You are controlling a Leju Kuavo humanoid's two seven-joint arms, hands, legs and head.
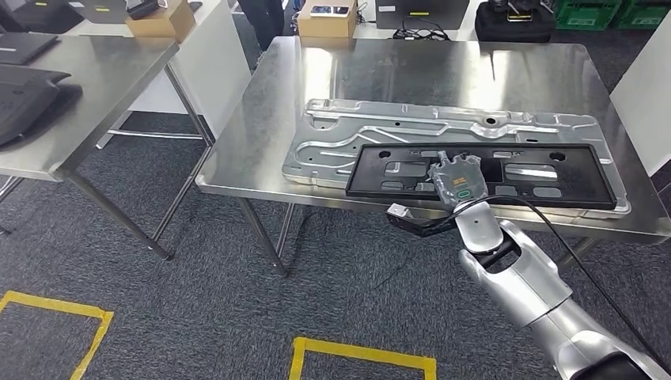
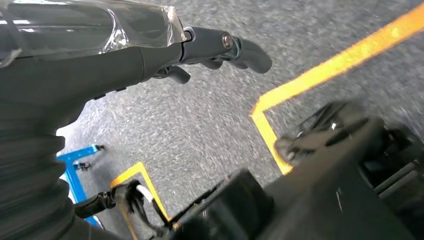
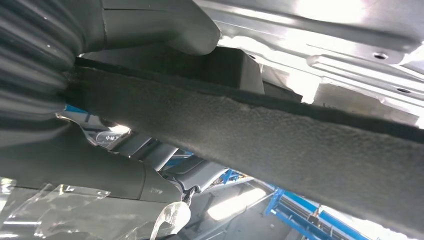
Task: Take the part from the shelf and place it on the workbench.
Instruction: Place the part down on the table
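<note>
The black part (image 1: 483, 173), a flat rectangular frame with slots, is held up at the steel workbench (image 1: 261, 142), above a silver metal panel (image 1: 348, 134). The right hand (image 1: 457, 180) sits at the part's near edge; in the right wrist view the thumb (image 3: 165, 25) lies on one face of the edge (image 3: 280, 135) and darker fingers (image 3: 100, 175) on the other, so it grips the part. The left hand (image 2: 150, 45) hangs over grey carpet (image 2: 200, 125) with yellow tape (image 2: 320, 75), fingers loosely extended, holding nothing
</note>
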